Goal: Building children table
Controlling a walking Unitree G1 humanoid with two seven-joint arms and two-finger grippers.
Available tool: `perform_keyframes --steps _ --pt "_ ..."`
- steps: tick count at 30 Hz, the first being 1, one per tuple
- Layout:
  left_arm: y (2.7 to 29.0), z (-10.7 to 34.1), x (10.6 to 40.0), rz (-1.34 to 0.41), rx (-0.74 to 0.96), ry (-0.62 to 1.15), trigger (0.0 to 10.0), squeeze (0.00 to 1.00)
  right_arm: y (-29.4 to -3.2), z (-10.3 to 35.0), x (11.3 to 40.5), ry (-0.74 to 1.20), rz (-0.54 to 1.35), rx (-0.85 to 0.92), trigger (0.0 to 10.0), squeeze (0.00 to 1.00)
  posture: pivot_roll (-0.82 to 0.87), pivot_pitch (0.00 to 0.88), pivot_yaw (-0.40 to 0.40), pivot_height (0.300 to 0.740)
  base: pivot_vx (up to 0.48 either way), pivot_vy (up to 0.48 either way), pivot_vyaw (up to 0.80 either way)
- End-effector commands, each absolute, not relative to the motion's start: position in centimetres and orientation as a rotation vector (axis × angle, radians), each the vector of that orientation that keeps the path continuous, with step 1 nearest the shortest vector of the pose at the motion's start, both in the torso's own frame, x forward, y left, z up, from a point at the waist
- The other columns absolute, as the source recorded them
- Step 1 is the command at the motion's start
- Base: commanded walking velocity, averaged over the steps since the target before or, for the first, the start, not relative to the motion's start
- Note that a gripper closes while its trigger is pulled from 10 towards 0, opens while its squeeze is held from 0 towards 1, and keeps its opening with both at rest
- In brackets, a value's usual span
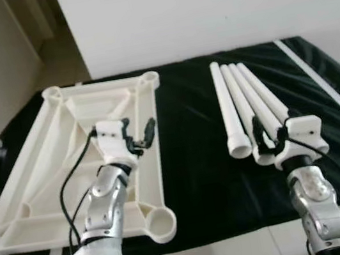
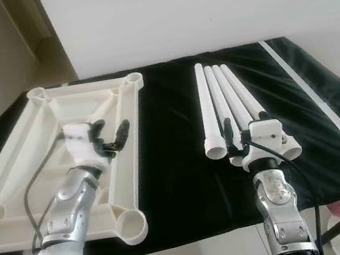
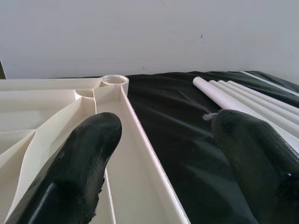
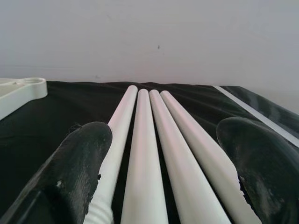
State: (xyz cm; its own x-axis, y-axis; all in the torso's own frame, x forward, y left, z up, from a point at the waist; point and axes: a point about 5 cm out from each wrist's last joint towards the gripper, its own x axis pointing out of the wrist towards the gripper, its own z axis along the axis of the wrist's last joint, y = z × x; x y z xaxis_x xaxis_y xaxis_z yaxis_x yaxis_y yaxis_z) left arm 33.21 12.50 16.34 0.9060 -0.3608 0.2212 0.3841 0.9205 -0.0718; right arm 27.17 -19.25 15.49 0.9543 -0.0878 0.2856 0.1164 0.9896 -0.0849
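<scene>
On a black-draped work surface (image 1: 204, 180), your robot's two arms hover over the parts of a children's table, with nothing yet joined. The cream tabletop (image 1: 40, 167) lies underside up at nine o'clock of the head view, ribs and four round corner sockets facing the ceiling. Four white legs (image 1: 246, 99) lie side by side at two o'clock, fanning slightly toward you, their threaded ends nearest you.

Your left gripper (image 1: 138, 136) hangs above the tabletop's right rail, jaws apart and holding nothing; its wrist view looks along that rail to the far corner socket (image 3: 114, 80). Your right gripper (image 2: 236, 135) sits over the near ends of the legs, jaws also spread wide and empty, the wrist view showing the tubes running between its fingertips (image 4: 81, 154).

The risks from here lie with the legs. They touch one another, so closing on one may catch its neighbour too, or nudge the round tubes into rolling across the cloth toward three o'clock. A grip taken right at the threaded end would probably leave the long tube drooping and hard to line up with a socket. The loose cloth could slide under the tabletop if you press down off-centre, and the left arm's dangling cable (image 1: 72, 182) may snag a rib.
</scene>
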Motion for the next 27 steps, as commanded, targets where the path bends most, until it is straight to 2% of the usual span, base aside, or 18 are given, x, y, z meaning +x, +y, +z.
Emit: perform_keyframes --steps 1,6,22,27 --pt "12.77 16.10 33.17 -0.377 -0.127 -0.184 10.0 0.00 -19.19 15.57 27.23 -0.294 -0.094 -0.103 10.0 0.00 0.03 0.000 0.029 0.740 0.000 0.000 0.00" --pt "12.83 16.03 33.16 -0.376 -0.128 -0.180 10.0 0.00 -19.18 15.56 27.24 -0.293 -0.094 -0.105 10.0 0.00 0.03 0.000 0.029 0.740 0.000 0.000 0.00" --pt "12.78 16.05 33.05 -0.383 -0.134 -0.175 10.0 0.00 -19.18 15.45 27.13 -0.292 -0.108 -0.088 10.0 0.00 0.04 0.000 0.034 0.740 0.000 0.300 0.00" --pt "12.44 16.11 32.87 -0.400 -0.113 -0.183 10.0 0.00 -19.34 15.36 27.03 -0.289 -0.118 -0.090 10.0 0.00 0.03 0.000 0.036 0.740 0.000 0.000 0.00"
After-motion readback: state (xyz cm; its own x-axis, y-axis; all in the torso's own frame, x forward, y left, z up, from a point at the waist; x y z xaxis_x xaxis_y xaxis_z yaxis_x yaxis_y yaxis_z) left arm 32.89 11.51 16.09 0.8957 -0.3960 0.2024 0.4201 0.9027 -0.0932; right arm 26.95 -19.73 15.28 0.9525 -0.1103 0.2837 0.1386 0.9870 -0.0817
